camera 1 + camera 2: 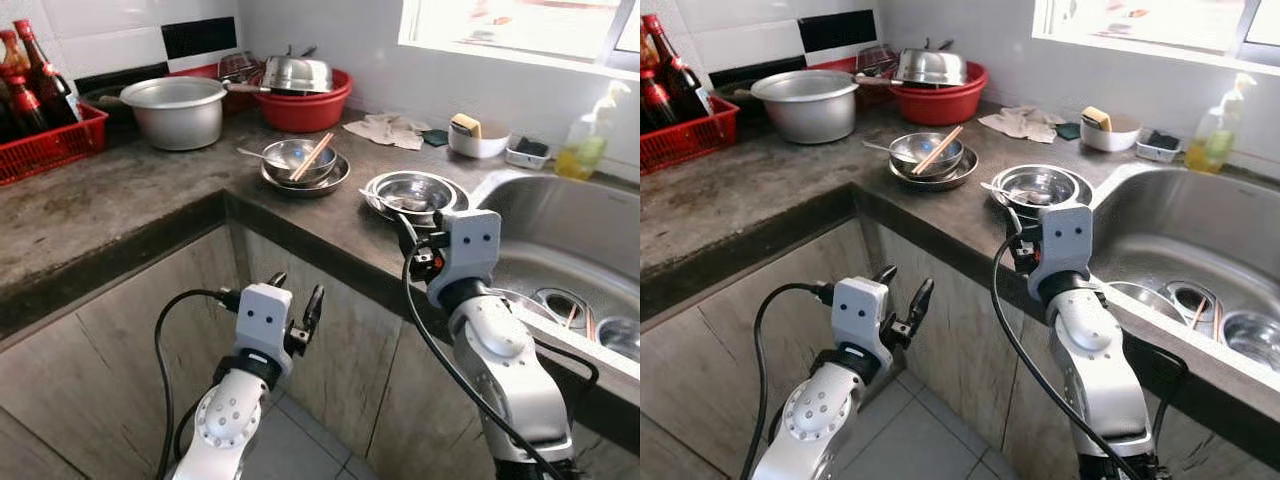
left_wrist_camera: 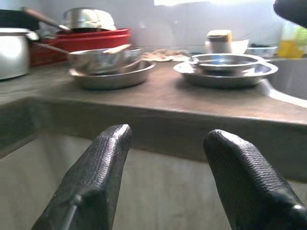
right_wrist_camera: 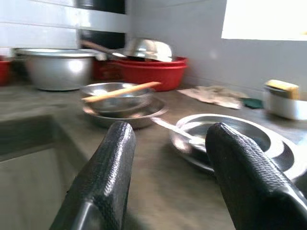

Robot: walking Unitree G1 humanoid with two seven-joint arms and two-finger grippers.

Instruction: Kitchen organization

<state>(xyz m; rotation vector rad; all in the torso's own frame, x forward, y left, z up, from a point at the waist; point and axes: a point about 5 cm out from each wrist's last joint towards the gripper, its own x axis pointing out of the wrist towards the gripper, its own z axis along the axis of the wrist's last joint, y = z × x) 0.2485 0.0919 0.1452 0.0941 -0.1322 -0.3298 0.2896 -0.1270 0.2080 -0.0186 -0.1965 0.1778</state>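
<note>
Here, the right gripper (image 3: 165, 158), fingers spread and empty, hangs at the counter (image 1: 150, 190) edge just before the steel plate (image 1: 415, 192) with its bowl and spoon. The left gripper (image 1: 296, 300), also spread, sits in front of the counter edge, facing the bowl with chopsticks (image 1: 300, 160).

No legible text, label, brand, number or sign anywhere. Bottles (image 1: 40, 75) in the red basket (image 1: 55, 145) too small and blurred for any wording. Soap bottle (image 1: 585, 140) by the sink (image 1: 560, 250) equally blank.
</note>
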